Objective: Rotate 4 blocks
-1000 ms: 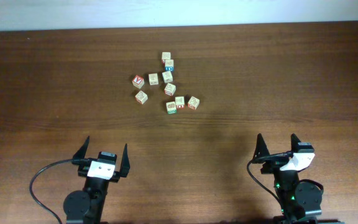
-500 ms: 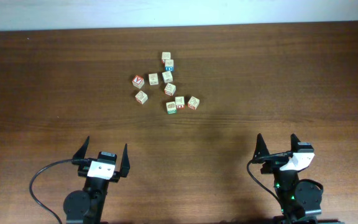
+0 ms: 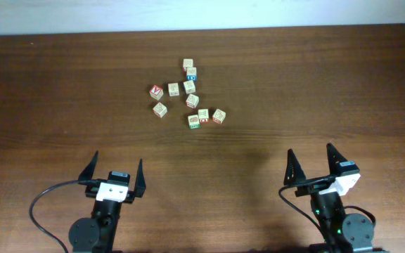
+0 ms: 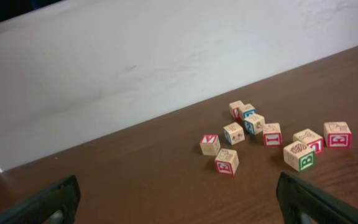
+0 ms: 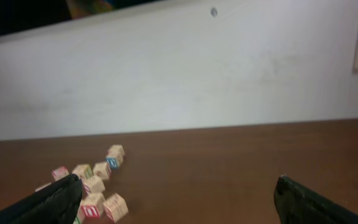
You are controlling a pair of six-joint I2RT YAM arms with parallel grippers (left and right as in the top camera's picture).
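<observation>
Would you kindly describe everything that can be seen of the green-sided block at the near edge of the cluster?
The green-sided block is a small cube of pale wood. Its top face is bare wood with a faint printed drawing, and the side facing the arms is green with a white character. It sits flat on the table, nearest the arms of the whole cluster. A red-sided block stands right beside it, seemingly touching.

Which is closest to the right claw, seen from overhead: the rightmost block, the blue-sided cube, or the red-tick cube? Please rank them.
From the right gripper:
1. Rightmost block, right end, near side.
2. Blue-sided cube, middle, far side.
3. Red-tick cube, left end.
</observation>
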